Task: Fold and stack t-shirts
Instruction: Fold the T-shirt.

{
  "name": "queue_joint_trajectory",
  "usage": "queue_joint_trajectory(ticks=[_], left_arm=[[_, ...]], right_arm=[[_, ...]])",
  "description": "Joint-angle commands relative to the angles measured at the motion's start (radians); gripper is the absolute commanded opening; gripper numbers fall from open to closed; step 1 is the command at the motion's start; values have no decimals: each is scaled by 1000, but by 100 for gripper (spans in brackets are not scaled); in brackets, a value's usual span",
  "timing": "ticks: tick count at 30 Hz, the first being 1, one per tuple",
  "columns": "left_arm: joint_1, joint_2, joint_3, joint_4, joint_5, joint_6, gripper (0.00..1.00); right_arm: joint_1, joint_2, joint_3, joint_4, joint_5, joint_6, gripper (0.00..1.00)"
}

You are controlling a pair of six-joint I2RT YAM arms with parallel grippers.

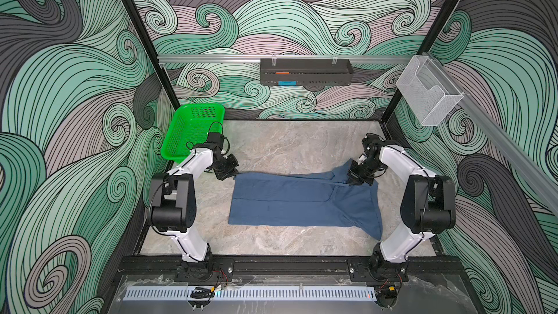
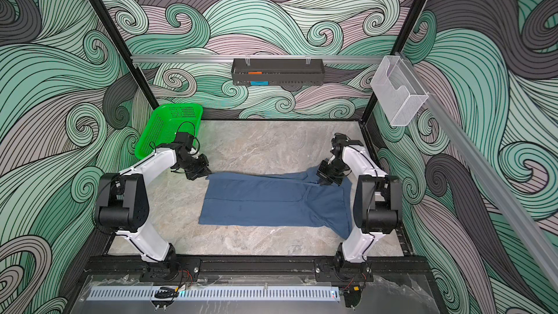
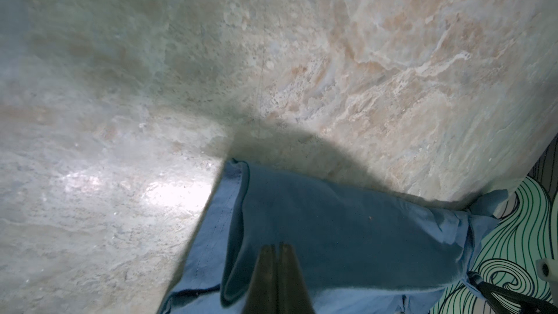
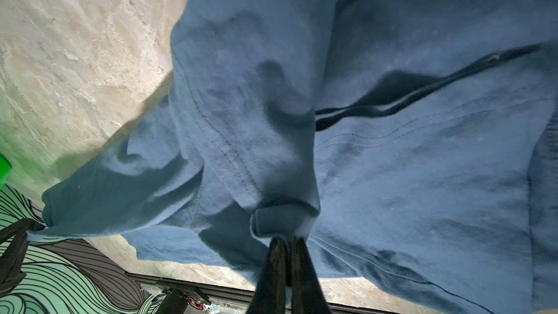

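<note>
So: the slate-blue t-shirt (image 1: 302, 203) is laid out on the marble-look surface (image 1: 287, 143), nearer the arm bases than the green basket (image 1: 199, 107) and stretching away from it to the right. The long edge on the basket's side is pinched at both ends. The left hand (image 1: 232, 173), just off the basket's near corner, is clamped shut on the hem-end corner. The right hand (image 1: 355, 180), well apart from the basket, is closed on a bunched wad of cloth around the sleeve. Same story up close: the left hand (image 3: 276, 247) is pressed together over a doubled-over flap, and a knot of fabric is squeezed at the tips of the right hand (image 4: 288, 240).

What could go wrong, as a guess:
- Several layers look to be grabbed at once on the right, so one could be dropped mid-fold, or the sleeve left sticking out.
- The end farthest from the basket is flared and rumpled, so a crooked crease is likely if the two hands aren't moved together.
- If the edge is pulled too tight, the thin cloth could be tugged out of the left pinch.

Labels: nothing readable. No print or tag is seen on the shirt, and the orange and blue bits in the black wall tray (image 1: 305, 78) are too small to be read.
</note>
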Motion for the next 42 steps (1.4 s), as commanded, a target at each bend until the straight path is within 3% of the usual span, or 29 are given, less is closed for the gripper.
queue_joint_trajectory(ticks=[1, 13, 14, 15, 16, 17, 20, 24, 29, 31, 35, 38, 42], left_arm=[[-6, -43, -26, -30, -6, 13, 0], [-40, -38, -112, -61, -7, 2, 0], [-41, -39, -109, -73, -24, -2, 15], [-42, -44, -103, -92, -46, -6, 38], [-44, -50, -96, -109, -59, -12, 50], [-46, -59, -86, -127, -72, -18, 58], [-58, -89, -45, -169, -99, -33, 66], [-81, -100, 19, -165, -83, -68, 68], [-127, -23, 99, -112, -70, -117, 72], [-137, 19, 122, -95, -57, -126, 82], [-141, 64, 144, -74, -44, -133, 83], [-141, 72, 147, -74, -49, -128, 98], [-140, 77, 142, -76, -49, -120, 99]], right_arm=[[-6, 16, -6, -20, 21, 0, 0], [-6, 93, -13, -80, 3, -48, 0], [-6, 98, -9, -88, 3, -53, 6], [-6, 100, -3, -94, 1, -59, 28], [-6, 101, 4, -103, 5, -59, 56], [-6, 98, 13, -114, 4, -57, 98], [-3, 78, 57, -134, 16, -54, 99], [31, 58, 155, -151, 97, -59, 99], [104, 136, 274, -155, 213, -92, 99], [127, 190, 312, -152, 256, -106, 92], [171, 301, 401, -153, 326, -145, 80], [204, 349, 457, -172, 385, -162, 75], [240, 391, 502, -188, 458, -175, 65]])
